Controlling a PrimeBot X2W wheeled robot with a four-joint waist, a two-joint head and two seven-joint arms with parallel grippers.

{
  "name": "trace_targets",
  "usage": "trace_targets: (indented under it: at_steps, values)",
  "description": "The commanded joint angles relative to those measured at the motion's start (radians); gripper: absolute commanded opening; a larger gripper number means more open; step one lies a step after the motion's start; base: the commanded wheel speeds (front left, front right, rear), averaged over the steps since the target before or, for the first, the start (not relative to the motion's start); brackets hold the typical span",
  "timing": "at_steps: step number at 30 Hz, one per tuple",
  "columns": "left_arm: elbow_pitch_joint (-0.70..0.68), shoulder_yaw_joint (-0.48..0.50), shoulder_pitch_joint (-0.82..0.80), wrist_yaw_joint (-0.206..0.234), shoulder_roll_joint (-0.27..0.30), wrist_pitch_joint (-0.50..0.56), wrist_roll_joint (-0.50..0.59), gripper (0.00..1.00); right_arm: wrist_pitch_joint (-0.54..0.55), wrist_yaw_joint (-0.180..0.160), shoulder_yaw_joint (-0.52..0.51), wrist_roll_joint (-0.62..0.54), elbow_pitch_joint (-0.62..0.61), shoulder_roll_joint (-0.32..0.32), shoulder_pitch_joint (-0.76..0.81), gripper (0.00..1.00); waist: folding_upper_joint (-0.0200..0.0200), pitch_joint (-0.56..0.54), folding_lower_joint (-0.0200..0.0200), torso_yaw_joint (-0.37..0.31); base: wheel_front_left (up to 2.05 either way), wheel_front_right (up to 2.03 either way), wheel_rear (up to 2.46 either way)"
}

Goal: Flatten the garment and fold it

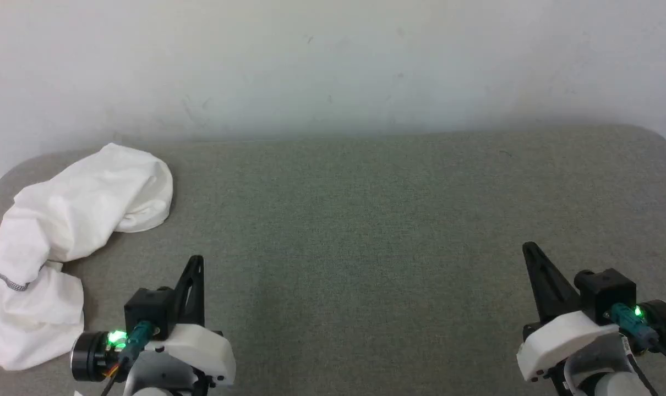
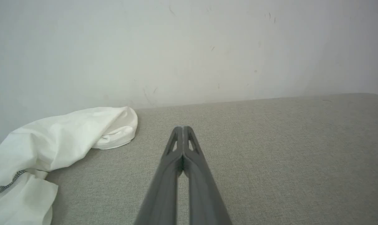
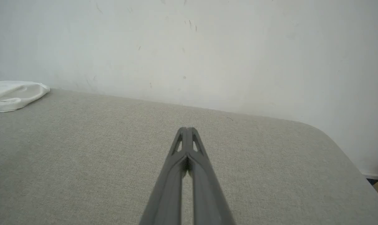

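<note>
The garment (image 1: 63, 231) is a white T-shirt lying crumpled in a long curved heap at the far left of the grey-green fabric table (image 1: 366, 231); a grey zigzag seam shows low on it. In the left wrist view the garment (image 2: 51, 147) lies left of my fingers, and in the right wrist view an end of the garment (image 3: 14, 95) shows at the left edge. My left gripper (image 1: 197, 259) is shut and empty, just right of the heap and apart from it. My right gripper (image 1: 527, 246) is shut and empty at the lower right. The tips meet in the left gripper (image 2: 182, 128) and the right gripper (image 3: 186, 128).
A pale wall (image 1: 333, 66) rises right behind the table's far edge. The table has rounded corners at the far left and far right (image 3: 320, 131). A strip of floor and skirting (image 3: 375, 176) shows past the right corner.
</note>
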Motion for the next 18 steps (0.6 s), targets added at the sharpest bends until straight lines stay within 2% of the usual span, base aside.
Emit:
trace_targets:
  at_steps: [1, 18]
  values:
    - [-0.005, 0.004, -0.012, 0.007, -0.002, 0.0, 0.004, 0.0, -0.007, -0.001, 0.0, -0.006, 0.0, 0.004, -0.015, 0.0, -0.0001, 0.0, 0.0, 0.0, 0.0, 0.0, 0.0]
    - [-0.005, 0.004, -0.012, 0.007, -0.002, 0.0, 0.004, 0.0, -0.007, -0.001, 0.0, -0.006, 0.0, 0.004, -0.015, 0.0, -0.0001, 0.0, 0.0, 0.0, 0.0, 0.0, 0.0]
